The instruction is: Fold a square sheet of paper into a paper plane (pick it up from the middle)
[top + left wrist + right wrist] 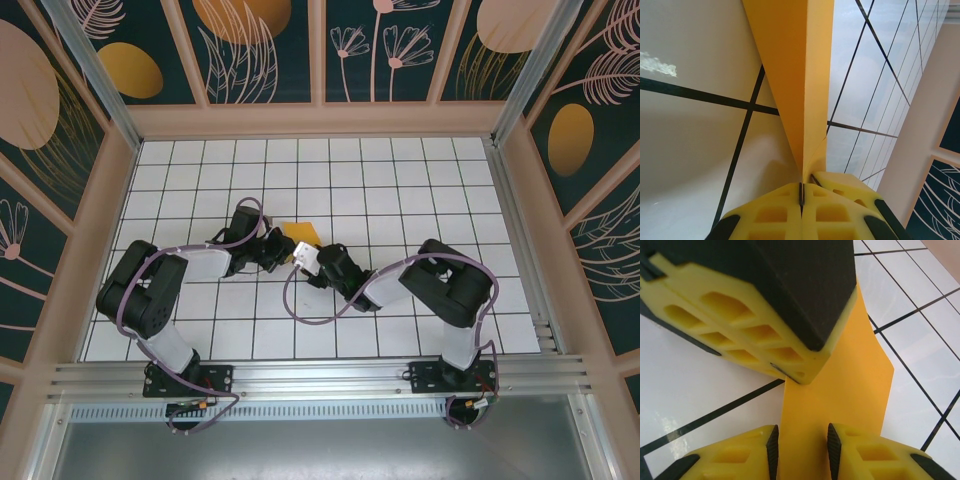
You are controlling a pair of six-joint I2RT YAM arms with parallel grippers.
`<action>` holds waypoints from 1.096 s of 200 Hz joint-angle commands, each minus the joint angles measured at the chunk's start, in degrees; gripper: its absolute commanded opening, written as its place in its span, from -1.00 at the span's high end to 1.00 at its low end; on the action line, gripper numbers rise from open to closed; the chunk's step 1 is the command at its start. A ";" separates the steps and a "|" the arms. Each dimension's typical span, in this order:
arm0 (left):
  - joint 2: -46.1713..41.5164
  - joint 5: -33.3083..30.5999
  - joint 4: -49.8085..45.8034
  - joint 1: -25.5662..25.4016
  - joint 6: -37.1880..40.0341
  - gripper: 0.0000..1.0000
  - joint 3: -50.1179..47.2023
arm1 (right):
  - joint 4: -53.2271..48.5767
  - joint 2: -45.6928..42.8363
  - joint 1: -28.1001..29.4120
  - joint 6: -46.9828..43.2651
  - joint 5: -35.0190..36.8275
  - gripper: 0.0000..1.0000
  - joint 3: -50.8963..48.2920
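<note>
The left gripper (801, 194) is pinching the creased orange-yellow sheet of paper (795, 75); the right gripper (802, 445) is straddling it, jaws apart.

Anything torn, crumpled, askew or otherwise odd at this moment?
Nothing stands out. The folded paper is pinched cleanly in the shut left gripper, with only a slight kink along its edge near the pinch. The right gripper sits over it with its jaws apart. No tears are visible.
</note>
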 commanded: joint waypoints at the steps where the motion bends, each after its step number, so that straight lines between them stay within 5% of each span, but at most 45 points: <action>1: -1.60 -0.49 -0.61 -0.39 -0.49 0.83 -0.32 | 2.99 0.99 0.21 1.04 0.78 0.40 1.16; 48: -2.31 -1.48 -1.74 -0.35 0.06 0.55 0.87 | 3.33 -0.23 -0.86 4.69 -2.87 0.80 0.01; 101: -4.03 -3.60 -4.86 2.43 2.98 -0.01 3.59 | 2.98 -4.11 -3.52 12.55 -11.08 0.92 -1.94; 161: -8.31 -7.18 -8.00 5.84 7.09 -0.29 3.22 | 2.40 -7.15 -6.52 23.76 -20.48 0.97 -3.03; 219: -10.95 -7.73 -4.34 5.81 10.24 -0.35 0.82 | 4.27 -6.89 -10.08 37.60 -27.29 1.00 -4.00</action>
